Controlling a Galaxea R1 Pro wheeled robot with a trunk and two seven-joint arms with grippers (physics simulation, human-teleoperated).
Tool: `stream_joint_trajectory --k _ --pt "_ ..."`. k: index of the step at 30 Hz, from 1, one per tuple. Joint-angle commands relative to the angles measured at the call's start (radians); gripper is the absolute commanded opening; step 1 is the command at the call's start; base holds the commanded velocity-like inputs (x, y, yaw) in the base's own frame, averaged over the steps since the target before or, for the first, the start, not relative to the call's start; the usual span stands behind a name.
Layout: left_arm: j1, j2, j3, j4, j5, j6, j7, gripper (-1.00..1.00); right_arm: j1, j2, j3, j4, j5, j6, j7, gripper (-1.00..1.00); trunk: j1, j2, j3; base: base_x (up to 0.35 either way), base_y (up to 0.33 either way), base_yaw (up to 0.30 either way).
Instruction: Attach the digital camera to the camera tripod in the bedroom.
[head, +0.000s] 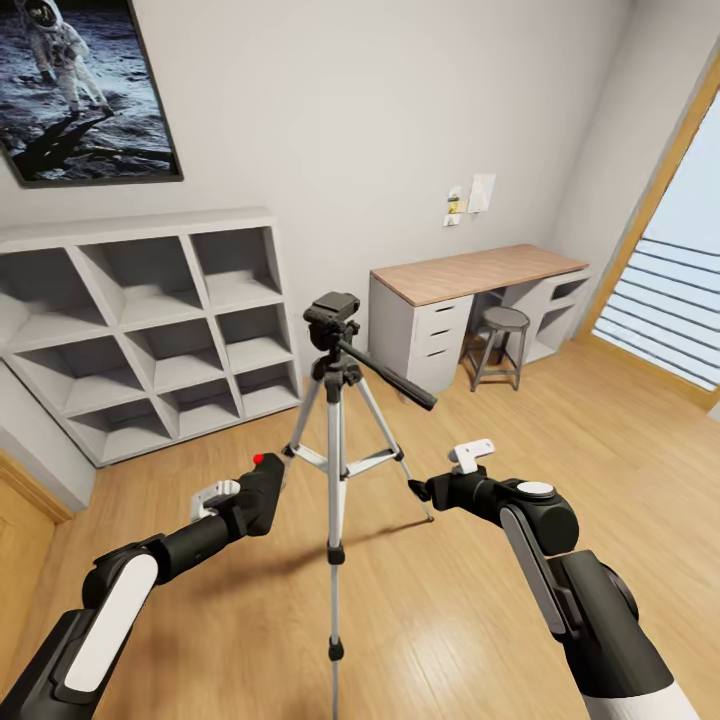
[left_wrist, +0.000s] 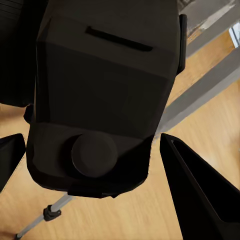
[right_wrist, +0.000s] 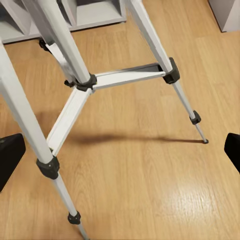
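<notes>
Digital camera (head: 262, 490): held low beside the camera tripod, on the left arm's side, well below the tripod head; its red button (head: 258, 459) is seen on top, and in the left wrist view the black body (left_wrist: 100, 95) is seen close up with a round knob on the near face.
Left gripper (head: 255, 500): clenched on the digital camera, the dark fingers (left_wrist: 200, 195) seen flanking the body in the left wrist view.
Camera tripod (head: 335, 440): stood upright on the floor, legs spread, braces joined at the centre column; the black head (head: 332, 320) is bare on top, with the pan handle (head: 395, 378) angled down towards the desk side.
Tripod legs, right wrist view: silver-grey tubes (right_wrist: 60, 120) with black collars and feet, planted on the planks.
Right gripper (head: 418, 489): held just beside the camera tripod on the right arm's side, at brace height; fingers released and spread wide, the dark tips (right_wrist: 10, 157) seen at the edges of the right wrist view with nothing between them.
Floor (head: 450, 600): light wood planks under the camera tripod.
Cube shelves (head: 150, 330): white, against the wall beyond the camera tripod, on the left arm's side.
Desk (head: 480, 275): wood-topped with white drawers, beyond the camera tripod on the right arm's side, a round stool (head: 500, 340) tucked at it.
Poster (head: 85, 85): an astronaut on the moon, hung above the cube shelves.
Window (head: 670, 300): wood-framed with slats, past the desk.
</notes>
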Motion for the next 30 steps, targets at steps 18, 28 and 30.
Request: stream_joint_trajectory --k 18,28,30 --pt "0.000 0.003 -0.001 -0.008 0.003 0.003 -0.001 -1.00 0.005 -0.002 0.001 -0.001 -0.009 0.001 -0.003 1.00 0.001 -0.002 -0.002 0.020 0.046 -0.088" --pt "0.000 0.003 -0.001 -0.013 0.003 0.004 -0.004 -1.00 0.008 0.000 0.004 -0.001 -0.010 0.003 -0.002 1.00 0.001 -0.002 -0.002 0.143 0.110 -0.024" --pt "0.000 0.003 -0.001 -0.014 0.003 0.004 -0.004 -1.00 0.008 0.000 0.004 -0.001 -0.010 0.004 -0.002 1.00 0.001 -0.002 -0.001 0.021 0.016 -0.201"
